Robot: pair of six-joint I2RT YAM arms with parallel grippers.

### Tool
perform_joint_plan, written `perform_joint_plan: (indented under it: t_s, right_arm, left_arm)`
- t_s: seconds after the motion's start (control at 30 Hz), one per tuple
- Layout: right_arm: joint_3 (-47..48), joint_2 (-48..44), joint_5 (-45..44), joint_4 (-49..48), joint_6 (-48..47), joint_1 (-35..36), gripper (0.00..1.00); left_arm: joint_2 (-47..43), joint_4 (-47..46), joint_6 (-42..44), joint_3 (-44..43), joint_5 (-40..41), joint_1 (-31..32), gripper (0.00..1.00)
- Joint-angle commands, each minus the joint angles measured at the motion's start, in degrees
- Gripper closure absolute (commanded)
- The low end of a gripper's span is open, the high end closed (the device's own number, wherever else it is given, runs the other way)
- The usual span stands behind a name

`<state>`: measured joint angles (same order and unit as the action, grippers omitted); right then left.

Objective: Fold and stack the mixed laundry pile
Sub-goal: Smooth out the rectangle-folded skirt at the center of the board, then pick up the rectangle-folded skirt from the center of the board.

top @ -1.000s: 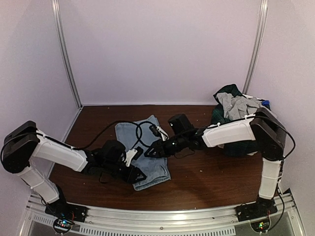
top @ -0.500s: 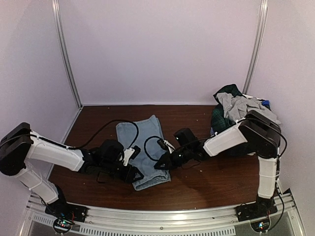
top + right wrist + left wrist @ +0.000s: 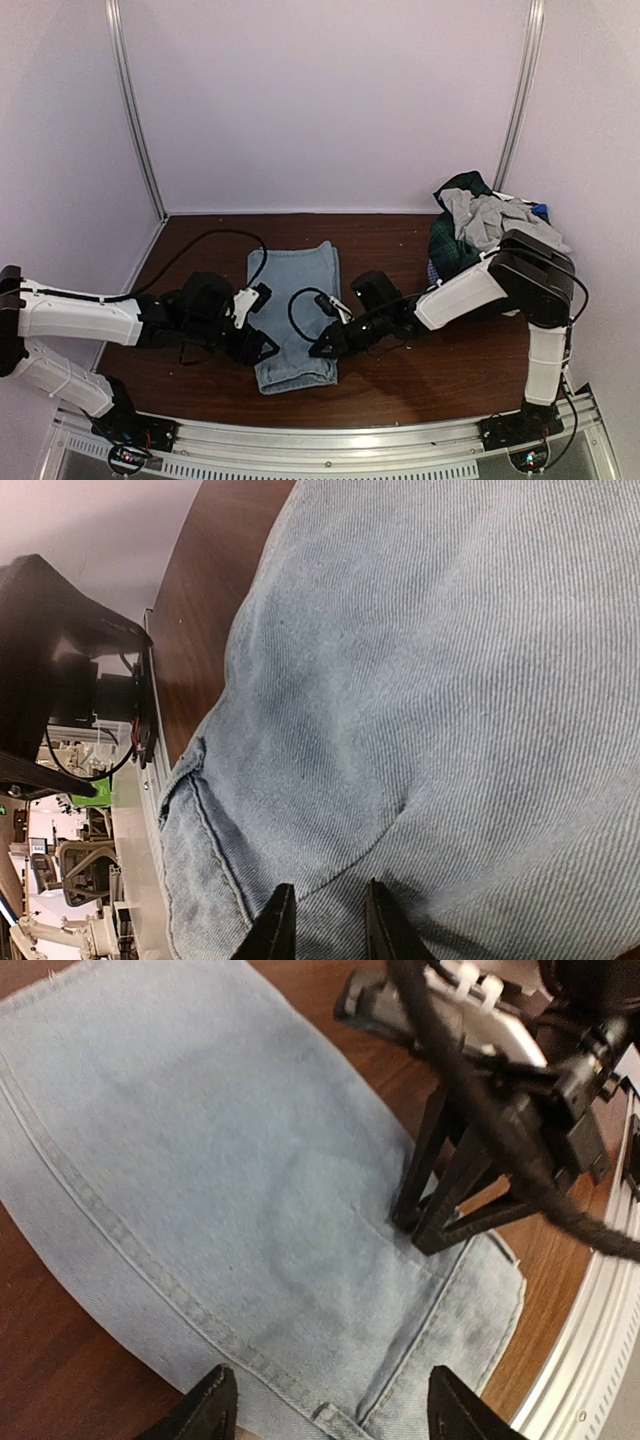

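We've got one denim piece folded flat mid-table, mixed laundry pile heaped at far right, left gripper open and empty, right gripper nearly closed with tips on the denim, grip unclear.

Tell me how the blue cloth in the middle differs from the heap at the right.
The denim piece lies flat and smooth; the laundry pile is a rumpled heap. The denim piece is one pale blue; the laundry pile mixes dark plaid, grey and white. Both rest on the brown table.
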<state>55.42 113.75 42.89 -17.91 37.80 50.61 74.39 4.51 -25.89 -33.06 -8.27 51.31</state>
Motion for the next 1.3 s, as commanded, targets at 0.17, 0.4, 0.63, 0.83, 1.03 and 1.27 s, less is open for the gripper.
perform_joint_plan:
  t_s: [0.17,0.4,0.63,0.83,1.03,1.27]
  right_arm:
    - [6.2,-8.4,-3.8,13.3,-8.7,-2.4,0.7]
    - [15.2,-1.3,-0.3,13.9,-10.5,-4.6,0.7]
    - [18.0,5.1,3.5,11.3,-9.7,-4.6,0.7]
    - [15.4,7.9,3.6,10.8,-10.8,-4.7,0.73]
    - [13.5,9.4,2.9,10.8,-11.3,-4.8,0.75]
    - [13.0,10.2,2.9,10.5,-11.2,-5.0,0.75]
  left_arm:
    - [-7.8,1.0,9.2,-1.8,13.4,5.9,0.29]
    - [-7.9,4.1,15.9,-3.0,22.2,12.1,0.28]
    - [0.9,7.2,24.0,-6.0,32.1,23.1,0.29]
    - [7.6,4.9,28.0,-6.5,33.4,26.5,0.32]
    - [13.0,4.1,32.1,-8.1,35.5,29.4,0.33]
    - [20.3,5.0,33.8,-11.4,42.7,33.6,0.31]
